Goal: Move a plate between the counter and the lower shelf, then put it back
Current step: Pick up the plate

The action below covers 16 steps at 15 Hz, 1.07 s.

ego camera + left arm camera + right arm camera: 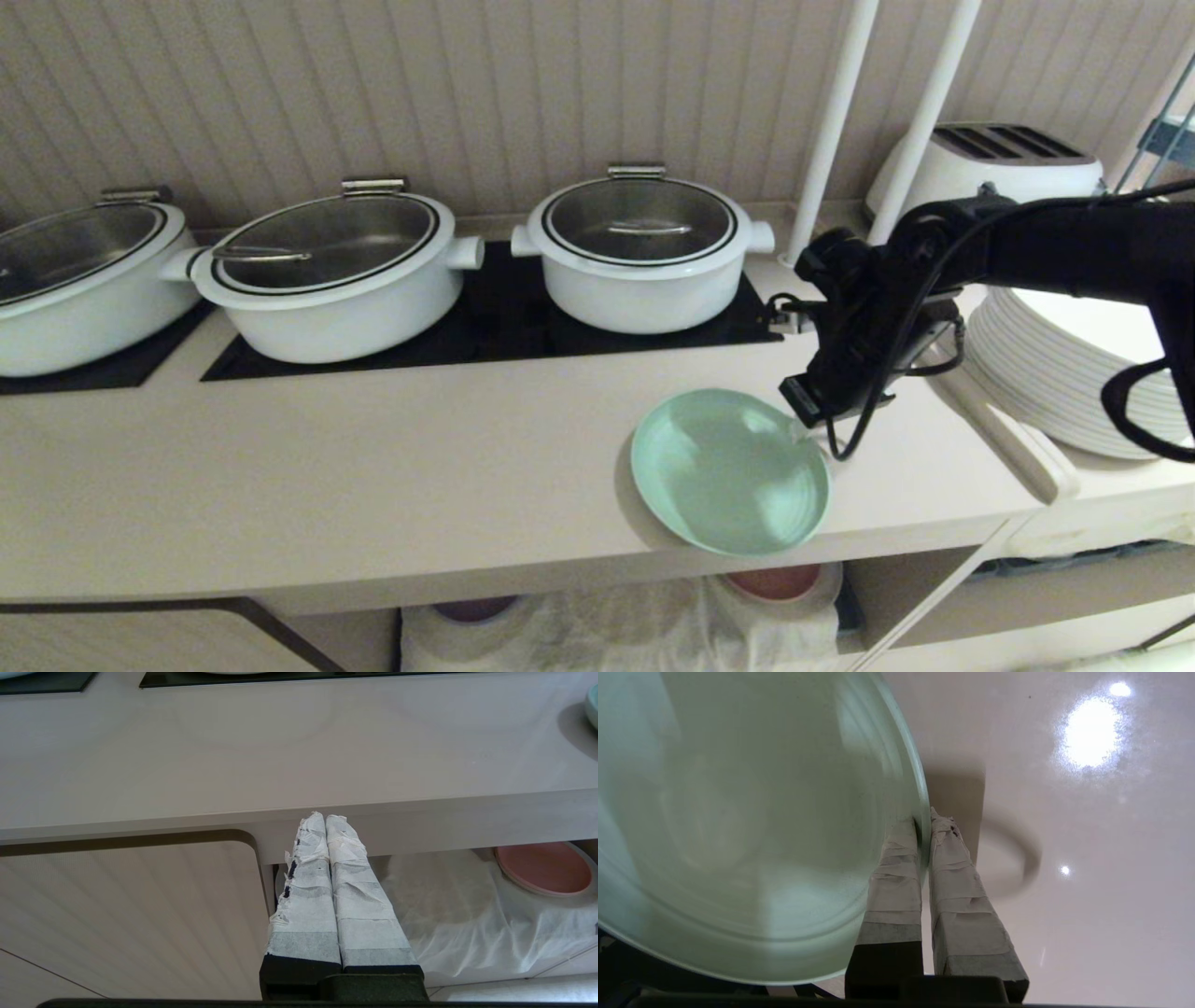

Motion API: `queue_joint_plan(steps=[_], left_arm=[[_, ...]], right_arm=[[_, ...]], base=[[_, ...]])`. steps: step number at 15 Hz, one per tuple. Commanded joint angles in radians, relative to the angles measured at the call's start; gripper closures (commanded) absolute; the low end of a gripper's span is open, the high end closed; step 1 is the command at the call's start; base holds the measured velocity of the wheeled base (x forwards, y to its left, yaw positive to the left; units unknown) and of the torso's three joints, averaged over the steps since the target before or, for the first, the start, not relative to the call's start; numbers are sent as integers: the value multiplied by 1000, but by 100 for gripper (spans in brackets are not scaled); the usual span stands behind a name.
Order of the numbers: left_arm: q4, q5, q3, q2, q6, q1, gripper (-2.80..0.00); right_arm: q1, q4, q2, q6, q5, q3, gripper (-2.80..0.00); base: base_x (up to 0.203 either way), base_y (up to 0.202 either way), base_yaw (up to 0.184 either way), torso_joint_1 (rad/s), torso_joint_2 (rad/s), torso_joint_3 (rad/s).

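A: Right gripper [924,826]?
B: Clamped on the rim of the mint-green plate [730,469], one taped finger inside the rim, one outside. In the head view the black right arm reaches in from the right, wrist above the plate's far right edge.

A: Where's the plate?
B: On the beige counter [373,467], at the front edge, slightly overhanging it. In front of the rightmost white pot [640,254].

A: Left gripper [325,821]?
B: Jaws together, nothing between them. Parked low in front of the counter's edge, beside the cabinet door [126,914].

A: Lower shelf [448,905]?
B: White cloth over it, pink plate [544,868] sitting on a hump. Purple plate [473,609] barely visible further left.

A: Other stuff?
B: Stack of white plates [1074,373] at right, white toaster [990,163] behind it.
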Motion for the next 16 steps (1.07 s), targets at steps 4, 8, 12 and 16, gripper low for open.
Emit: queue_joint_plan(steps=[4, 8, 12, 16], left_arm=[[0, 0, 0, 0, 0, 0, 0], [0, 0, 0, 0, 0, 0, 0], [0, 0, 0, 0, 0, 0, 0], [0, 0, 0, 0, -2, 0, 0]], right_arm=[[1, 28, -14, 3, -43, 2, 0], [-3, 31, -40, 58, -46, 10, 0], [-6, 58, -76, 164, -45, 21, 0], [-19, 71, -122, 211, -42, 62, 0]], base=[[0, 0, 0, 0, 0, 0], [0, 0, 0, 0, 0, 0], [0, 0, 0, 0, 0, 0], [0, 0, 0, 0, 0, 0]])
